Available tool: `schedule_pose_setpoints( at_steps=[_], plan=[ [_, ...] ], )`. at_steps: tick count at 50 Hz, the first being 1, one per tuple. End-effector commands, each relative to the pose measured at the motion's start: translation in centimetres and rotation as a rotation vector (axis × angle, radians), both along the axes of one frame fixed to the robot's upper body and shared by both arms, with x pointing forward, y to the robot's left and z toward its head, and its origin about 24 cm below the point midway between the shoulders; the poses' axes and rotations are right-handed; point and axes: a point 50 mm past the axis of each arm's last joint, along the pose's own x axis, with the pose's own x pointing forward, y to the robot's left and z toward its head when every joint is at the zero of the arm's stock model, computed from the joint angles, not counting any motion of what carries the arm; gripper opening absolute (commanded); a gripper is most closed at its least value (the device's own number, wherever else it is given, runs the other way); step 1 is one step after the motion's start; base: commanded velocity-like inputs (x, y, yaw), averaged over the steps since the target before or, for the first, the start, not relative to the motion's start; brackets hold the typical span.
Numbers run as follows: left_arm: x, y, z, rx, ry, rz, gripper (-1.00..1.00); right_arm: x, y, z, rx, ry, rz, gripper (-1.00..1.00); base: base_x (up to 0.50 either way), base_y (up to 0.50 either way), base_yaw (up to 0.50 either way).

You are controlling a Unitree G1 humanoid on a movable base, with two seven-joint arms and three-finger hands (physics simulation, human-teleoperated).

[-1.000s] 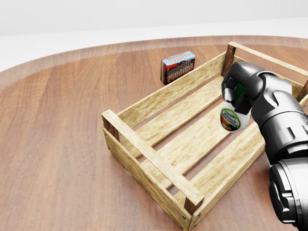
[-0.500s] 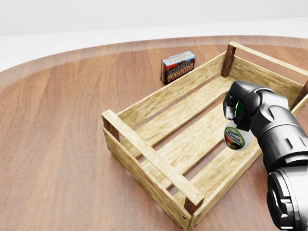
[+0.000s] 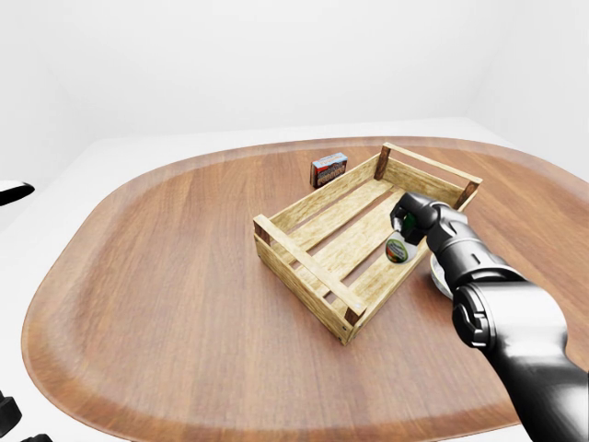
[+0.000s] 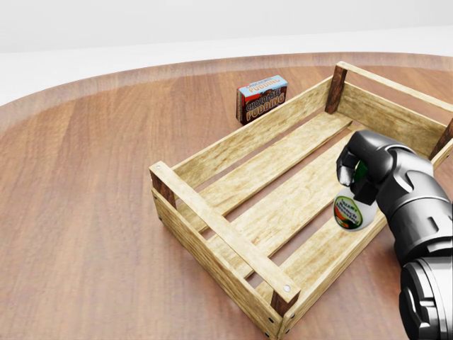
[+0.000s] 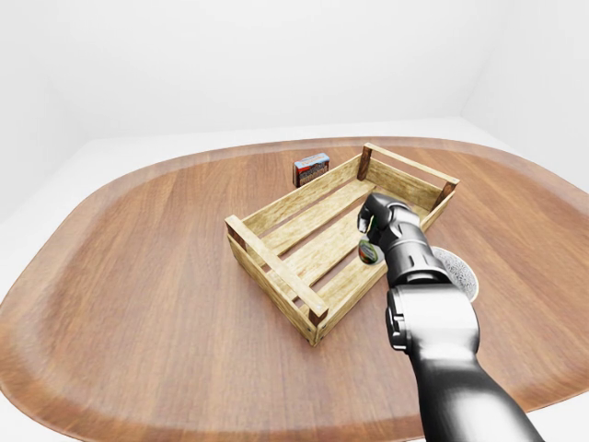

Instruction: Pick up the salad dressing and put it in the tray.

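Observation:
The salad dressing [image 4: 352,212] is a small white bottle with a green and red label. My right hand [image 4: 369,172] is shut on its green-capped top. The bottle hangs tilted, low inside the wooden slatted tray [image 4: 212,220], above the slats by the tray's right-hand long wall. I cannot tell whether it touches the slats. The hand and bottle also show in the left-eye view [image 3: 398,247]. My left hand is partly in view at the bottom-left corner of the left-eye view.
A chocolate pudding box [image 4: 262,98] stands on the round wooden table just beyond the tray's top-left wall. A white dish [image 5: 457,273] lies on the table to the right of the tray, partly behind my right forearm.
My right hand has moved down and slightly right with the bottle, lowering it deeper into the tray. The tray and the pudding box have not moved.

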Motion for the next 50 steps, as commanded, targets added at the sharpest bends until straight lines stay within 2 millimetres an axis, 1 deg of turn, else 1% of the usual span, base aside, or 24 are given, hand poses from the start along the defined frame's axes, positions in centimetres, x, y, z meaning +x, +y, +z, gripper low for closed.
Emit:
schedule_pose_setpoints(
  at_steps=[1,7,12,32,34,35,36,37,40,50],
  plan=[
    [0.0,-0.1,-0.1,-0.001,0.002,-0.002,1.00,0.1,0.3,0.0,0.002,-0.023,0.001,-0.98,0.00,0.00,0.00],
    [0.2,0.1,-0.3,-0.008,0.011,-0.003,1.00,0.5,1.5,0.5,0.011,-0.030,0.031,-0.98,0.00,0.00,0.00],
    [0.3,0.2,-0.5,-0.014,0.021,-0.004,1.00,0.6,2.0,0.4,0.010,-0.021,0.045,-0.98,0.00,0.00,0.00],
    [0.1,0.1,-0.4,-0.012,0.011,-0.007,1.00,0.3,1.9,-0.4,0.003,0.013,0.049,-0.97,0.00,0.00,0.00],
    [0.2,0.1,-0.4,-0.012,0.012,-0.007,1.00,0.4,2.0,-0.4,0.000,-0.008,0.046,-0.93,0.00,0.00,0.00],
    [0.2,0.1,-0.4,-0.012,0.012,-0.007,1.00,0.3,2.1,-0.4,0.045,0.008,0.042,1.00,0.00,0.00,0.00],
    [0.2,0.1,-0.4,-0.012,0.013,-0.007,1.00,0.2,2.2,-0.7,0.065,0.042,0.049,1.00,0.00,0.00,0.00],
    [0.2,0.1,-0.4,-0.012,0.011,-0.006,1.00,0.3,2.2,-0.7,0.038,0.029,0.050,1.00,0.00,0.00,0.00],
    [0.2,0.1,-0.4,-0.012,0.013,-0.006,1.00,0.3,2.2,-0.6,0.038,0.028,0.053,1.00,0.00,0.00,0.00],
    [0.4,0.1,-0.7,-0.013,0.024,-0.010,1.00,-0.2,2.0,-1.8,0.045,0.056,0.043,1.00,0.00,0.00,0.00]
  ],
)
